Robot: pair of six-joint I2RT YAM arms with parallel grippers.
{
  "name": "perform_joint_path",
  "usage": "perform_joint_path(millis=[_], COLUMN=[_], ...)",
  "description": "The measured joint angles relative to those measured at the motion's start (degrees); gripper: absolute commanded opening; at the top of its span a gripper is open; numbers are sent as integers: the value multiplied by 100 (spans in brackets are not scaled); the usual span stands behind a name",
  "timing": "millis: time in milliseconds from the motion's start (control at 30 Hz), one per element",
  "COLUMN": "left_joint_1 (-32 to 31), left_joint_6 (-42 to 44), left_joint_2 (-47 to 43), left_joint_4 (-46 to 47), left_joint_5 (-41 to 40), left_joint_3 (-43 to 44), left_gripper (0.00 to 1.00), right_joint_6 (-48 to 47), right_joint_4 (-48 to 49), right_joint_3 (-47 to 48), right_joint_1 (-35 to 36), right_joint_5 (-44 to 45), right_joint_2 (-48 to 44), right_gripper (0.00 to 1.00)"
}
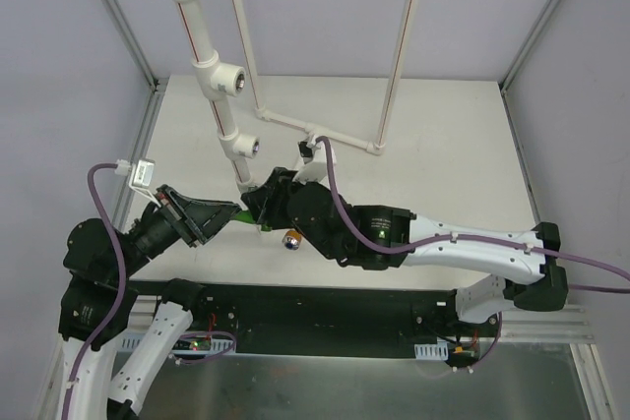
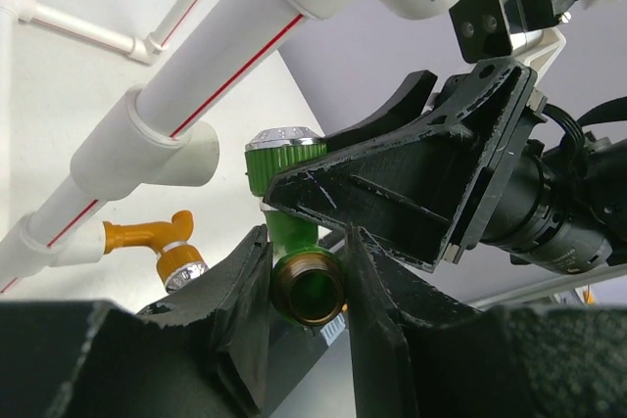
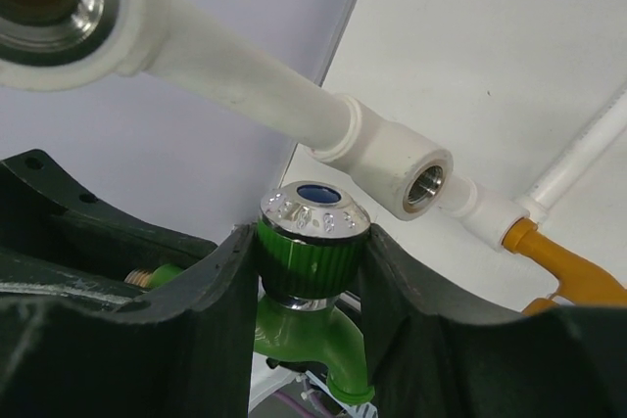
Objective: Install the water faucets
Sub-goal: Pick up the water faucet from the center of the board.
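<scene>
The green faucet [image 1: 243,216] hangs between both grippers, just below the lowest tee fitting [image 1: 246,148] of the slanted white pipe [image 1: 197,41]. My left gripper [image 2: 306,247] is shut on its brass threaded end [image 2: 310,288]. My right gripper [image 3: 309,242] is shut on its ribbed green knob [image 3: 312,250] with the silver cap, and also shows in the top view [image 1: 262,206] facing the left gripper [image 1: 232,215]. The orange faucet [image 1: 291,239] is screwed onto the pipe's lower end. It also shows in the left wrist view [image 2: 162,242] and the right wrist view [image 3: 568,276].
The white pipe carries three tee fittings with metal threaded holes, one close above the knob [image 3: 419,183]. A thin white pipe frame [image 1: 325,133] stands at the back of the table. Grey walls and metal posts close in both sides.
</scene>
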Motion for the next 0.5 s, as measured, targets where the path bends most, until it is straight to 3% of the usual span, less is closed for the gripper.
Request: perform_joint_path(millis=[33,133,333,500], left_joint_1=[-59,-205,-273,-273], left_joint_6=[15,74,-118,-984], left_joint_2=[24,129,321,293], left_joint_4=[-4,-70,251,1759], left_joint_5=[-15,20,304,505], left_joint_3=[0,52,227,-59], left_gripper=[0,0,0,0], right_joint_6=[-68,-415,-1296,-1788], right_joint_4=[116,861,2710,3716], right_joint_3=[-116,-839,-2844,-3764], right_joint_1=[-2,-7,28,28], right_joint_5=[-22,-234,-1169,-1998], right_joint_2=[-61,-461,-1878,-2892], right_gripper=[44,63,69,70])
